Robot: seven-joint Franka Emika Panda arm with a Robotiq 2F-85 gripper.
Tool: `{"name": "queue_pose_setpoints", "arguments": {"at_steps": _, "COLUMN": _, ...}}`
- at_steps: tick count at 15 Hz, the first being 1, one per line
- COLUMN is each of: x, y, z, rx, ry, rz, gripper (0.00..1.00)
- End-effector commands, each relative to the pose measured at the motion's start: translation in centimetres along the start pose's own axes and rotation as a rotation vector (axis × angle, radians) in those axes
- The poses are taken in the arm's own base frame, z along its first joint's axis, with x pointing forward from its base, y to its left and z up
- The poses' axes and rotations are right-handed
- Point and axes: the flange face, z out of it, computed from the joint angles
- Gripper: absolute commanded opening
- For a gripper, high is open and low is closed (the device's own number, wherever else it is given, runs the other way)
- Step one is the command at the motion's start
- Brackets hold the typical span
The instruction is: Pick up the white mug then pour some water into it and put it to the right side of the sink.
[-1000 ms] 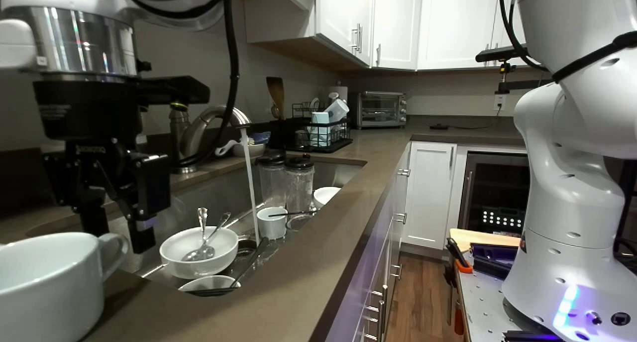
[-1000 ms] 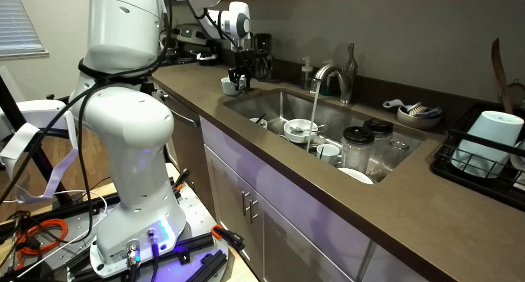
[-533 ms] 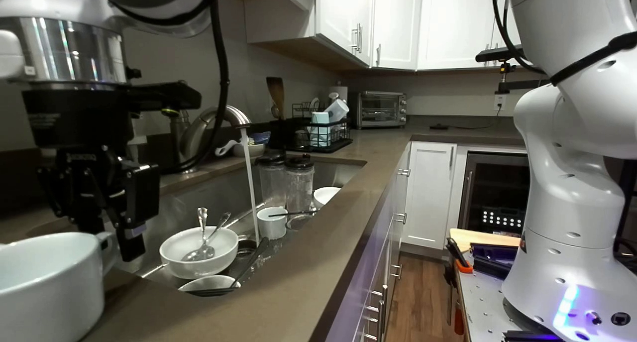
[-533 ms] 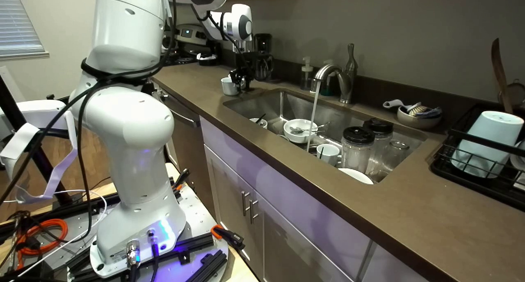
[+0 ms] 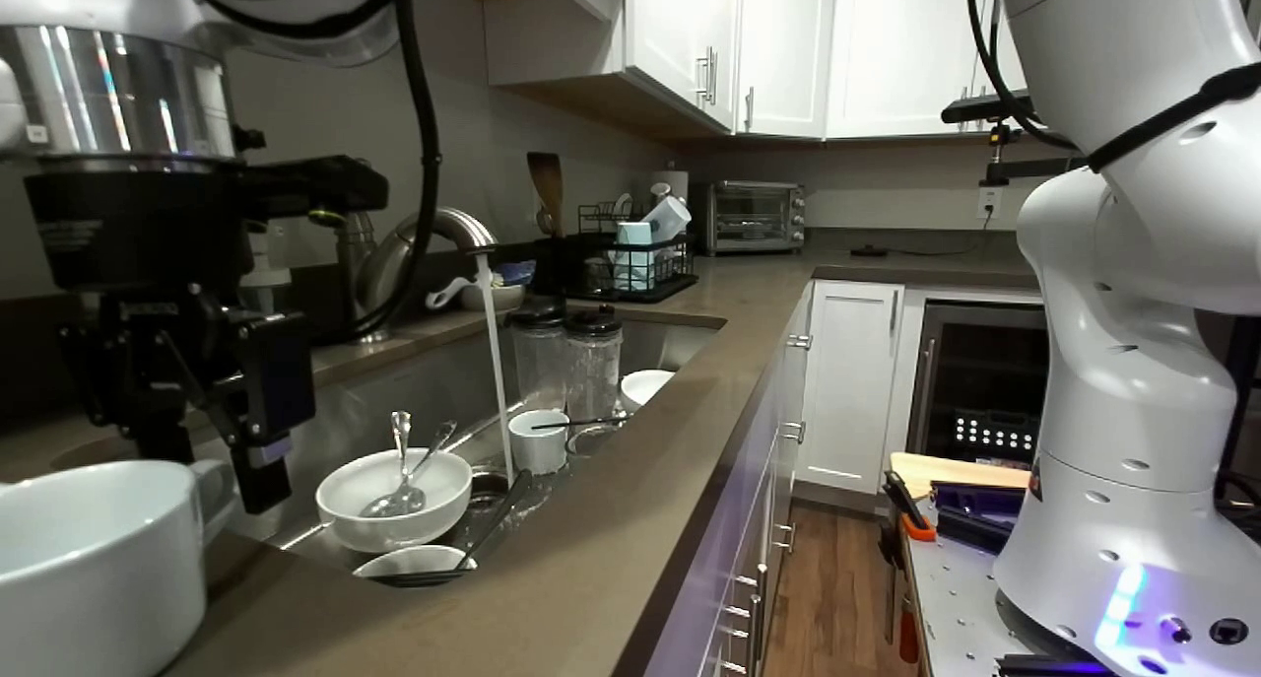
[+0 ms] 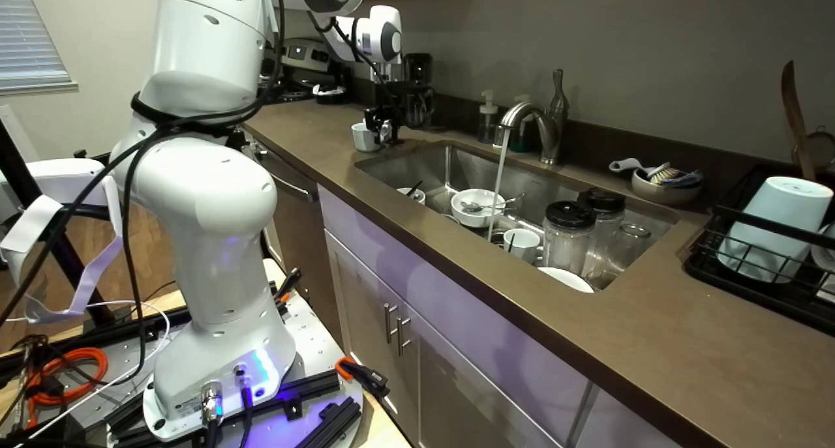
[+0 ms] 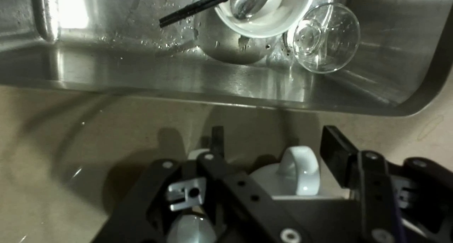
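The white mug stands upright on the dark brown counter beside the sink; it also shows in an exterior view. Its loop handle points up and forward in the wrist view. My gripper is open, its fingers on either side of the handle, which lies nearer the right finger with a gap. In an exterior view my gripper hangs pointing down at the handle, one fingertip partly hidden behind the mug. Water runs from the arched faucet into the sink.
The sink holds a white bowl with spoons, a small white cup, black-lidded jars and a clear glass. A dish rack stands beyond the sink. Soap bottles stand behind it.
My gripper has moved a short way towards the mug and slightly down, so its fingers are closer about the handle. The mug has not moved. The water keeps running.
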Motion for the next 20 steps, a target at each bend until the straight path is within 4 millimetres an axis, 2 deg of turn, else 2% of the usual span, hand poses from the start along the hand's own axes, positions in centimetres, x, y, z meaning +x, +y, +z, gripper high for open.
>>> {"name": "queue_pose_setpoints", "arguments": {"at_steps": 1, "x": 0.8, "y": 0.0, "z": -0.2, "rx": 0.028, "ry": 0.005, "rz": -0.027, "gripper": 0.70}}
{"name": "queue_pose_setpoints", "arguments": {"at_steps": 2, "x": 0.9, "y": 0.0, "z": -0.1, "rx": 0.030, "ry": 0.003, "rz": -0.030, "gripper": 0.67}}
{"name": "queue_pose_setpoints", "arguments": {"at_steps": 3, "x": 1.0, "y": -0.2, "z": 0.1, "rx": 0.035, "ry": 0.002, "rz": -0.032, "gripper": 0.45}}
{"name": "queue_pose_setpoints", "arguments": {"at_steps": 5, "x": 1.3, "y": -0.5, "z": 0.4, "rx": 0.038, "ry": -0.002, "rz": -0.036, "gripper": 0.42}}
{"name": "queue_pose_setpoints", "arguments": {"at_steps": 7, "x": 1.5, "y": -0.7, "z": 0.6, "rx": 0.042, "ry": 0.000, "rz": -0.039, "gripper": 0.31}}
{"name": "queue_pose_setpoints", "arguments": {"at_steps": 8, "x": 1.6, "y": -0.8, "z": 0.7, "rx": 0.043, "ry": -0.001, "rz": -0.039, "gripper": 0.32}}
{"name": "queue_pose_setpoints", "arguments": {"at_steps": 9, "x": 1.7, "y": -0.8, "z": 0.8, "rx": 0.041, "ry": -0.002, "rz": -0.039, "gripper": 0.15}}
{"name": "queue_pose_setpoints", "arguments": {"at_steps": 10, "x": 1.7, "y": -0.9, "z": 0.8, "rx": 0.042, "ry": -0.001, "rz": -0.041, "gripper": 0.07}}
{"name": "queue_pose_setpoints", "arguments": {"at_steps": 11, "x": 1.7, "y": -0.9, "z": 0.9, "rx": 0.042, "ry": -0.002, "rz": -0.040, "gripper": 0.04}}
{"name": "queue_pose_setpoints", "arguments": {"at_steps": 12, "x": 1.7, "y": -0.9, "z": 0.8, "rx": 0.041, "ry": -0.003, "rz": -0.038, "gripper": 0.03}}
{"name": "queue_pose_setpoints", "arguments": {"at_steps": 14, "x": 1.7, "y": -0.9, "z": 0.8, "rx": 0.040, "ry": -0.005, "rz": -0.037, "gripper": 0.06}}
{"name": "queue_pose_setpoints", "arguments": {"at_steps": 15, "x": 1.7, "y": -1.0, "z": 0.7, "rx": 0.040, "ry": -0.005, "rz": -0.037, "gripper": 0.33}}
{"name": "queue_pose_setpoints", "arguments": {"at_steps": 16, "x": 1.7, "y": -1.0, "z": 0.7, "rx": 0.040, "ry": -0.006, "rz": -0.038, "gripper": 0.28}}
{"name": "queue_pose_setpoints", "arguments": {"at_steps": 17, "x": 1.7, "y": -1.1, "z": 0.6, "rx": 0.039, "ry": -0.006, "rz": -0.037, "gripper": 0.39}}
{"name": "queue_pose_setpoints", "arguments": {"at_steps": 18, "x": 1.7, "y": -1.1, "z": 0.6, "rx": 0.037, "ry": -0.007, "rz": -0.037, "gripper": 0.45}}
{"name": "queue_pose_setpoints", "arguments": {"at_steps": 19, "x": 1.7, "y": -1.1, "z": 0.5, "rx": 0.036, "ry": -0.007, "rz": -0.035, "gripper": 0.37}}
{"name": "queue_pose_setpoints", "arguments": {"at_steps": 20, "x": 1.7, "y": -1.1, "z": 0.5, "rx": 0.035, "ry": -0.007, "rz": -0.036, "gripper": 0.36}}
